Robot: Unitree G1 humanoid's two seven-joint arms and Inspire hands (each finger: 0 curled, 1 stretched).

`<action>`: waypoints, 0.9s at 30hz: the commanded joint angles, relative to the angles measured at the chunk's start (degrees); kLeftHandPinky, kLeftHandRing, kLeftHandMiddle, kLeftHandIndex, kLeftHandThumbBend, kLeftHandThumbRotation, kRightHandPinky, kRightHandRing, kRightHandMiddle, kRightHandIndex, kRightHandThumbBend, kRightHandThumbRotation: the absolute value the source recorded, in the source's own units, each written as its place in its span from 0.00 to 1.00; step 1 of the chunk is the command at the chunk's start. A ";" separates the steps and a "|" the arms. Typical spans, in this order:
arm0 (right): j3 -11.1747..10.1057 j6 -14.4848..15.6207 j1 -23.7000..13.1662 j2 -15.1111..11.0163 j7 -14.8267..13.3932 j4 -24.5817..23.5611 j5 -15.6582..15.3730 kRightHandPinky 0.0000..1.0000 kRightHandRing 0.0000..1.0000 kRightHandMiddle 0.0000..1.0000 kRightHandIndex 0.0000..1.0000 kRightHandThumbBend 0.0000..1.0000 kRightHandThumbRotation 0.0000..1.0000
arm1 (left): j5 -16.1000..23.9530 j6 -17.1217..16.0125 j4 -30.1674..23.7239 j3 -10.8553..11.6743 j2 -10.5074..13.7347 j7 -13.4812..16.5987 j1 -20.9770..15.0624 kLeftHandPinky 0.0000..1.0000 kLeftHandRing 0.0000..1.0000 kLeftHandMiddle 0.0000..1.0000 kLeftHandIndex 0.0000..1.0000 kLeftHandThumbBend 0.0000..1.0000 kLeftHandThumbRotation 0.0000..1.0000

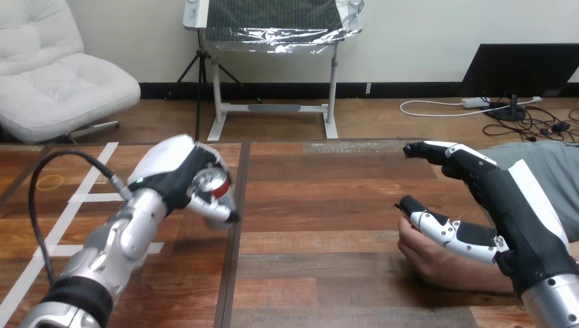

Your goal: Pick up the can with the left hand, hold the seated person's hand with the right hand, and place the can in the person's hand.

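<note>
At the table's point(321, 205) left side, left hand point(179, 171) is wrapped round the can point(210, 183), fingers curled over its body. Can looks clear of the surface, going by the shadow under it. Its long axis is near upright: silver lid faces up, red side just visible past the fingers.

Right side: person's hand point(427, 253) lies on the table near the right edge. Right hand point(509, 205) sits over it, spread wide. Thumb point(444, 231) lies low across the top of the person's hand, touching or close to it; fingers point(444, 152) are extended well above, not closed on anything. No grip on the person's hand yet, as far as visible.

Key relation: can is well apart from the person's hand, directly to its left at similar depth. Delivery is a plain rightward sweep across the table's middle.

Likely needs: right hand closes on the person's hand first, palm gets exposed, can stays upright until release. Risk is the right hand's raised fingers sitting in the can's path.
</note>
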 commanded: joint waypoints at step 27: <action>-1.75 -0.63 -3.37 -1.70 -1.82 -2.19 -5.38 0.80 0.82 0.80 0.74 0.59 0.00 | -2.55 0.11 -7.41 2.95 -4.59 0.18 -10.46 0.36 0.41 0.47 0.50 0.68 0.00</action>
